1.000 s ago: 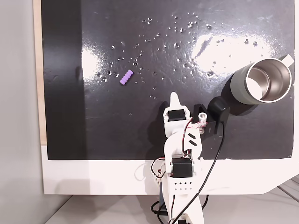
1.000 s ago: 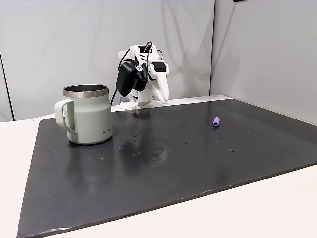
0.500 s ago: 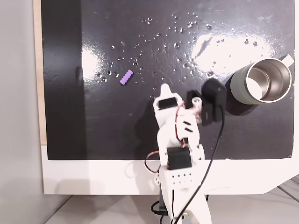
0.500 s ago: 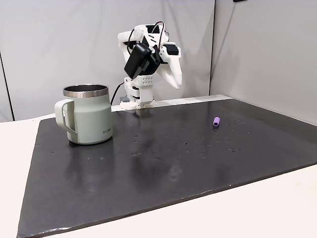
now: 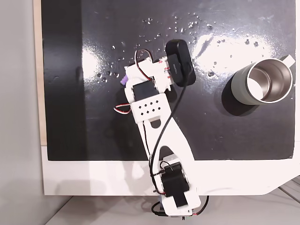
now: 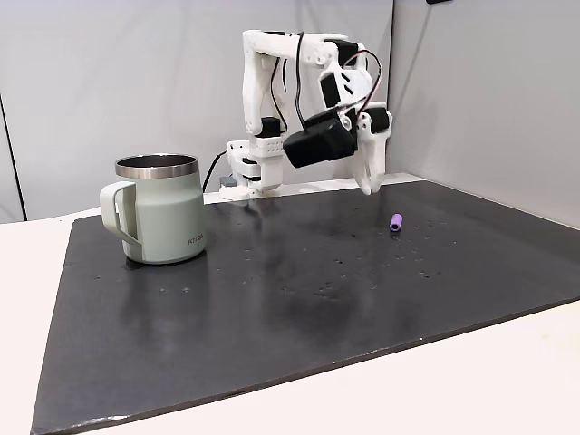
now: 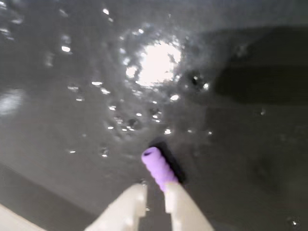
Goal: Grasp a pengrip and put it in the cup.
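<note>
Small lilac ribbed pengrip (image 7: 159, 169) lying on black tabletop (image 7: 72, 120), well apart from grey-green steel cup (image 6: 163, 210); gripper (image 7: 154, 197) above it, jaws narrowly parted, empty; should widen, straddle, descend.

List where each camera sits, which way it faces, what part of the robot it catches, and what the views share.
A fixed view: above, facing straight down on the black mat; whole arm, base at the bottom edge.
Another fixed view: low, across the table, facing the arm's base; the cup at left, the claw above the mat.
Wrist view: on the arm, facing down; fingertips framing the pengrip.
Shared: all show the pengrip and mat.
</note>
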